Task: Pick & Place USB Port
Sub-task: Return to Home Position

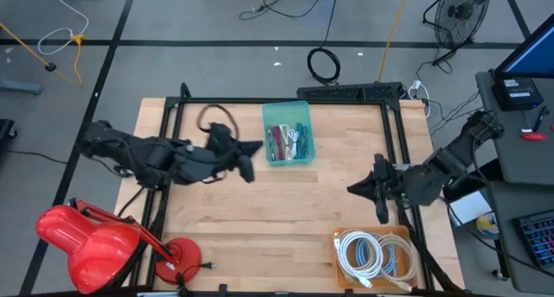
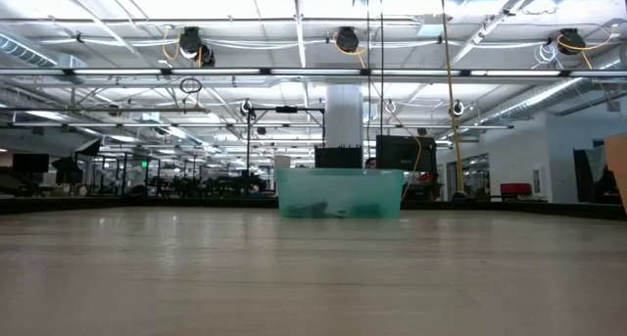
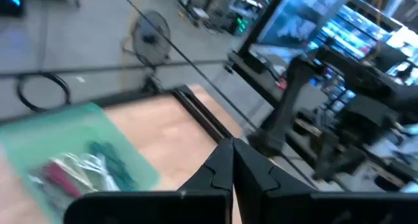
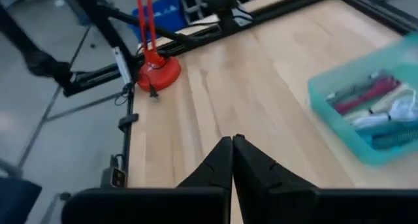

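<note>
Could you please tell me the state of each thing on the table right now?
Blue bin: upright, holding cables.
Orange bin: upright, holding coiled white cables.
Left gripper: shut, empty, beside the blue bin.
Right gripper: shut, empty, near the table's right side.

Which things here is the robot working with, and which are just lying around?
Part of the job: blue bin, holding cables; orange bin, holding white cables; left gripper and right gripper, both shut.
Just lying about: red lamp; floor fan; black cable coil on the floor.

Smooth wood table (image 1: 260, 215), translucent plastic bin (image 1: 310, 137), seemingly glossy red lamp (image 1: 82, 236)
</note>
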Robot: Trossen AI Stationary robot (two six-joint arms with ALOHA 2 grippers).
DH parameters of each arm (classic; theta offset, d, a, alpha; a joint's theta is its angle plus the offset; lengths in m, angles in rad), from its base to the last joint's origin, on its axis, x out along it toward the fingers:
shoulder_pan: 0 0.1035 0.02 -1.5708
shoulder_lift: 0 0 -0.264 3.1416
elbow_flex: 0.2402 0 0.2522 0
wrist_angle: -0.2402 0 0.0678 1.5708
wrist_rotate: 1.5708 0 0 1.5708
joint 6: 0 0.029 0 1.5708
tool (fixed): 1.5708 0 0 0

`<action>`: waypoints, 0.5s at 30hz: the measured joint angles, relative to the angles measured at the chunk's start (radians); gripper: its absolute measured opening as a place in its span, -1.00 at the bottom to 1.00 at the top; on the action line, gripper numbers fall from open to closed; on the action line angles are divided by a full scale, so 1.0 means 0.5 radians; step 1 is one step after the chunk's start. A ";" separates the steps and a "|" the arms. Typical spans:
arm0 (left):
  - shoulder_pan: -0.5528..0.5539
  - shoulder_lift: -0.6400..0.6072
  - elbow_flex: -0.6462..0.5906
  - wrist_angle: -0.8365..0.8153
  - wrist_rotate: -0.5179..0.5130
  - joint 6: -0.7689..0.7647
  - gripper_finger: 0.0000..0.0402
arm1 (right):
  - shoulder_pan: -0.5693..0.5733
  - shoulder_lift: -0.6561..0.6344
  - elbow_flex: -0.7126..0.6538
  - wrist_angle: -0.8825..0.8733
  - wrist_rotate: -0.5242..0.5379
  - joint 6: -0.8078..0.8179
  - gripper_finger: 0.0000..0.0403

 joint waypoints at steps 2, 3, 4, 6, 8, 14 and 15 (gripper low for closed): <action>0.006 0.076 0.000 0.092 0.100 -0.019 -0.97 | -0.077 -0.092 -0.107 0.139 -0.110 -0.126 -1.00; 0.017 0.118 -0.001 0.152 0.163 -0.024 -0.96 | -0.118 -0.144 -0.179 0.238 -0.184 -0.174 -1.00; 0.028 0.166 0.000 0.221 0.227 -0.027 -0.96 | -0.162 -0.203 -0.266 0.355 -0.263 -0.212 -1.00; 0.031 0.253 -0.001 0.329 0.349 -0.034 -0.96 | -0.250 -0.328 -0.471 0.617 -0.489 -0.229 -1.00; 0.031 0.342 -0.001 0.447 0.420 -0.053 -0.99 | -0.320 -0.450 -0.707 0.932 -0.800 -0.158 -1.00; 0.031 0.471 -0.001 0.597 0.452 -0.186 -0.96 | -0.200 -0.581 -1.313 1.729 -1.571 0.435 -1.00; 0.031 0.471 -0.002 0.583 0.455 -0.200 -0.97 | -0.127 -0.571 -1.372 1.785 -1.586 0.526 -1.00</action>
